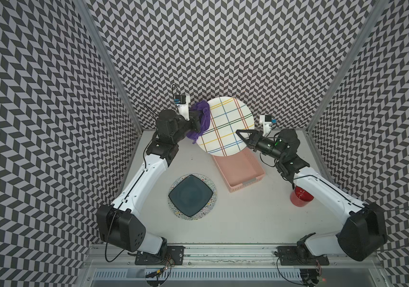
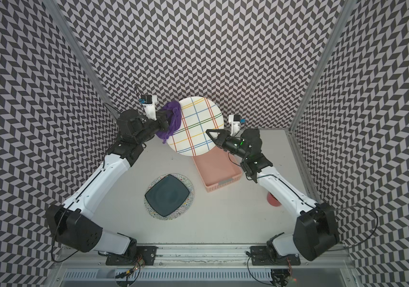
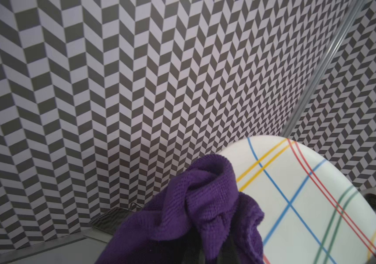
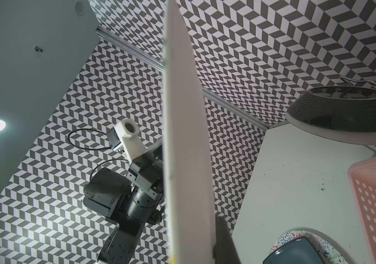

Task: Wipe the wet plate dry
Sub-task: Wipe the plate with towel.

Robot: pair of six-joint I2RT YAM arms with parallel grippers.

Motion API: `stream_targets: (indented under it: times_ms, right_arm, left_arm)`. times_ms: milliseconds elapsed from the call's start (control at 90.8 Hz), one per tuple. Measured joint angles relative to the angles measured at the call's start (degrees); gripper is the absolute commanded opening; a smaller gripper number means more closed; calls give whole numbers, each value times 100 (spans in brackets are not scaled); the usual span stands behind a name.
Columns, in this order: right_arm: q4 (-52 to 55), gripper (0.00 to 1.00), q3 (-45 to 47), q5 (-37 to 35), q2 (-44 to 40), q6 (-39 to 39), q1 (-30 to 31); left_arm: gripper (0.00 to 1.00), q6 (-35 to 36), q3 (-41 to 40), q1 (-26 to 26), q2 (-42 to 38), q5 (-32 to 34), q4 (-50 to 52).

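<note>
Plate (image 1: 227, 126), round, smooth and white with crossing red, yellow, blue and green lines, is held up on edge above the far end of the pink perforated plastic basket (image 1: 245, 174). Its rim is pinched in the closed right gripper (image 1: 240, 134). The left gripper (image 1: 198, 124) is clamped on a bunched, nubby purple cloth (image 1: 203, 116), which lies against the plate's face at the edge nearer that arm.

White arm links (image 1: 142, 181), black joints (image 1: 121, 228), black right pincer (image 1: 238, 133) — looping cables (image 1: 105, 248), white camera mounts (image 1: 183, 110)
</note>
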State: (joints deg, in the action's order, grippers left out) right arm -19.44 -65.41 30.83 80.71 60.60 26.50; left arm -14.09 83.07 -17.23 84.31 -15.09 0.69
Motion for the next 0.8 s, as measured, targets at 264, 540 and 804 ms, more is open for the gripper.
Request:
stream_targets:
  times_ms: [264,540,804]
  right_arm:
    - [597,0,-66,149,-20,-516,302]
    - [754,0,-66,223,-37,-723,382]
    - [743,0,-66,417,-37,-706,400]
  left_arm:
    - [0,125,-131,-437,-11,9,-26]
    - [0,605,234,-721,177,11,129]
    - [0,765,352,-1403,313,-170,186]
